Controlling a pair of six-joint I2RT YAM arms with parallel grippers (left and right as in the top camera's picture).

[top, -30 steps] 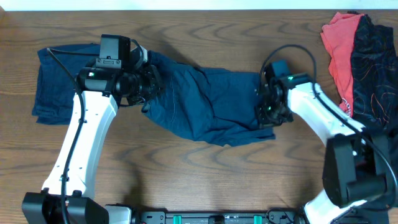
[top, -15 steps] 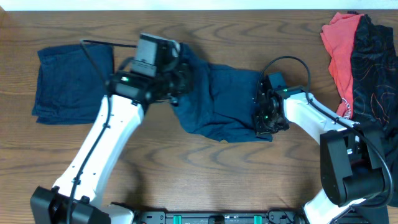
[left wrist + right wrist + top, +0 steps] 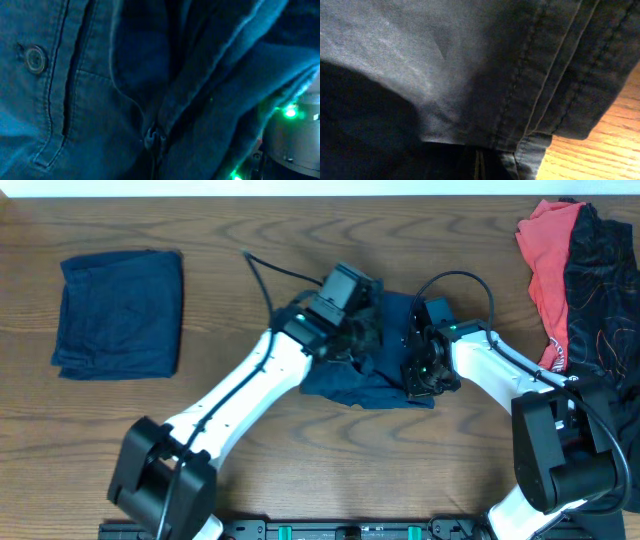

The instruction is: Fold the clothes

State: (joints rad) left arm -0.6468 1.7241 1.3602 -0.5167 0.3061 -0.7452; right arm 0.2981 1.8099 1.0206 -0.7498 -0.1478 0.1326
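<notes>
Bunched dark navy denim shorts (image 3: 350,388) are under the left gripper (image 3: 368,340) and right gripper (image 3: 415,370). The left one holds cloth; whether the right one does cannot be told.

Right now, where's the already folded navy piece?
Overhead view: the folded navy piece lies flat at far left, well clear of the shorts bunched at centre.

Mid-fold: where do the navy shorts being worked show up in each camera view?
Overhead: navy shorts bunched at the centre of the table.
Left wrist: shorts fill the frame, button upper left.
Right wrist: shorts fill most of it, hem lower right.
Shared landmark: green light, right edge in left wrist, at the shorts' right side overhead.
</notes>
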